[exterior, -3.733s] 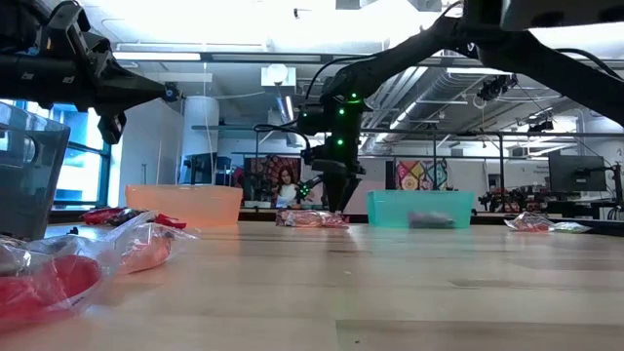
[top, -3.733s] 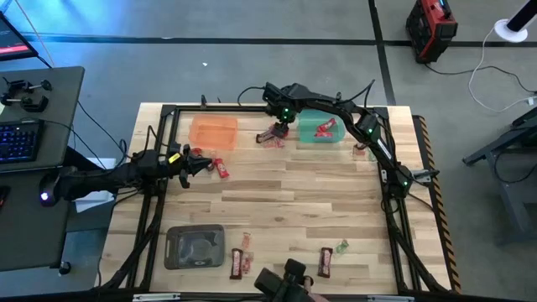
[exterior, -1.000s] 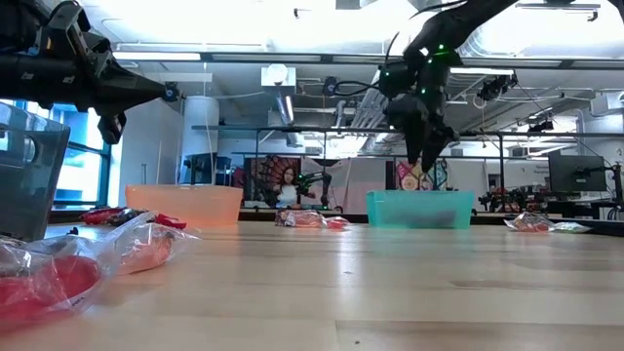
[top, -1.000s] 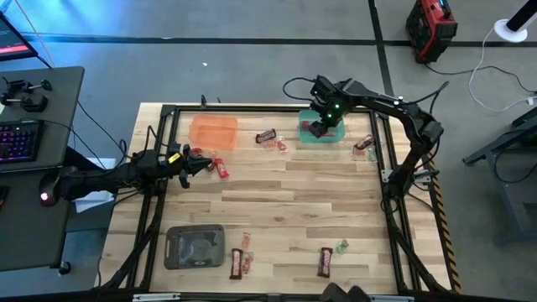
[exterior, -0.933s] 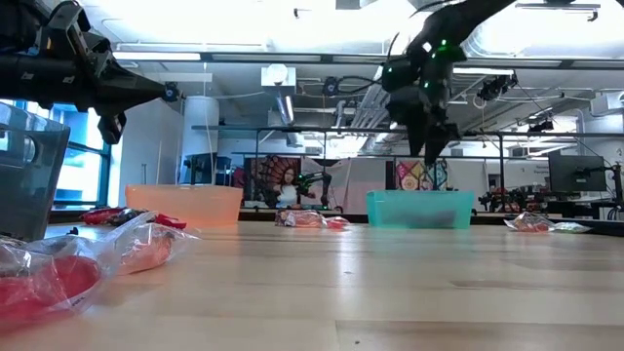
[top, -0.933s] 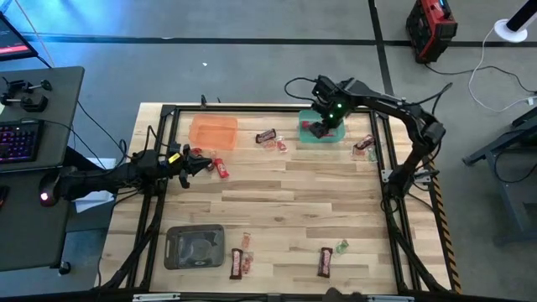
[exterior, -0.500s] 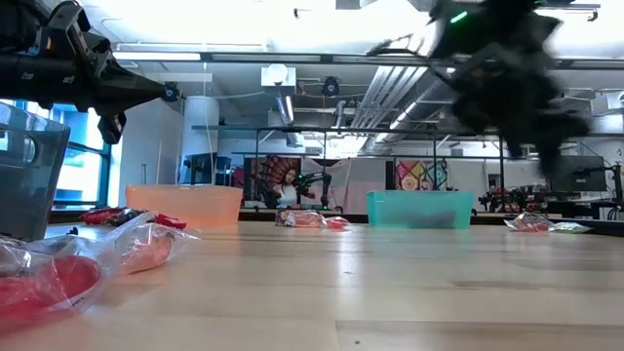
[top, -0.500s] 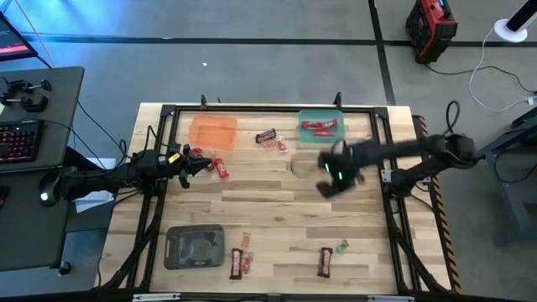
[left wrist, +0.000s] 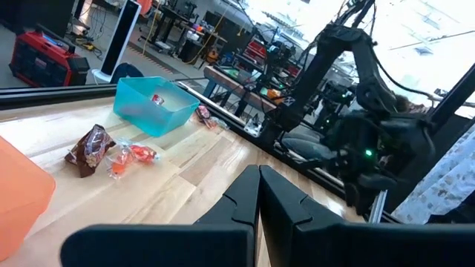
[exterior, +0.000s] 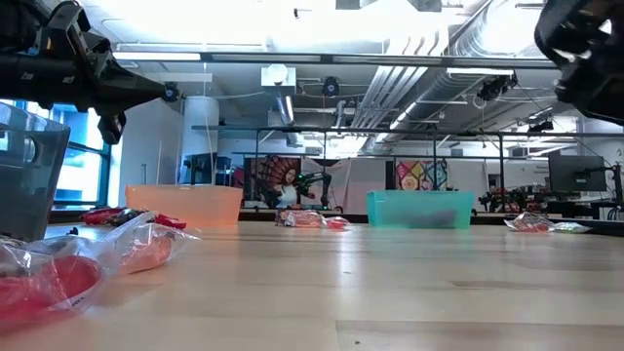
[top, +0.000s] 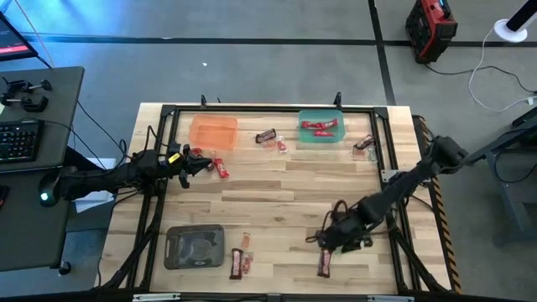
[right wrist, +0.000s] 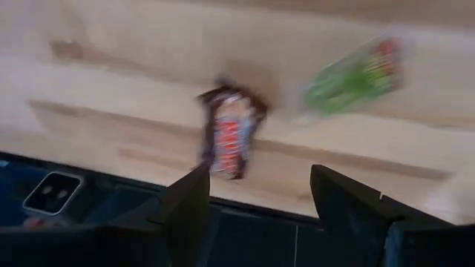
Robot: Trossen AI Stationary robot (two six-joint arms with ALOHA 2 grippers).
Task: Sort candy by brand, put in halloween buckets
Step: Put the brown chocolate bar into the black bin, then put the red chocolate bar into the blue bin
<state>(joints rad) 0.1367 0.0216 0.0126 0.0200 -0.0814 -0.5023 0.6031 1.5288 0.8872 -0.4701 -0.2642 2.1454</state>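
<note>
Right gripper (top: 329,241) jaws wide, empty, just above the brown bar (top: 325,262) near the green candy; light, crinkly, slippery wrapper, so pinch mid-length; left gripper (top: 186,158) shut, parked.

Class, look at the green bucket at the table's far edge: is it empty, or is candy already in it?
Not empty: the green bucket holds red candy, seen from above.
</note>
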